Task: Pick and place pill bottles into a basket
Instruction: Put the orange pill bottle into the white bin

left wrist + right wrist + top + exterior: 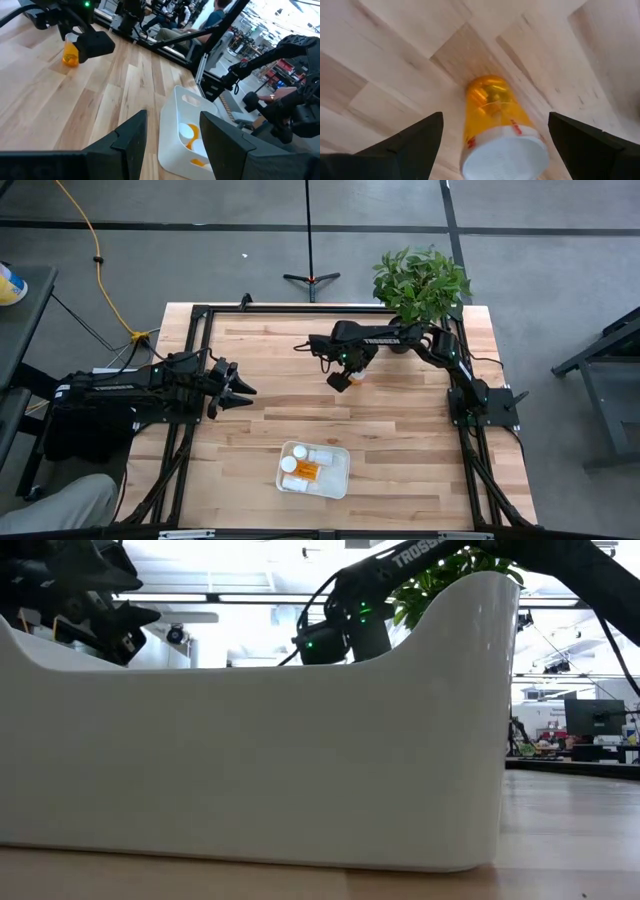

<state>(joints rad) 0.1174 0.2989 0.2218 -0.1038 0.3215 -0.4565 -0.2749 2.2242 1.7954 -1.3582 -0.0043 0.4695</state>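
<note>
The left claw waits at the surface's left side, fingers spread and empty. Nearer the front, the basket already holds several pill bottles. Farther right, the right claw hovers released over one upright pill bottle standing on the wood. To grasp well, it should descend so both fingers straddle the orange body below the cap, then clench evenly without tipping it.

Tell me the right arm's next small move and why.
Probably lower a little, then close. The right gripper hangs open directly over the upright pill bottle, its fingers spread on either side without touching it. The basket already holds other bottles.
</note>
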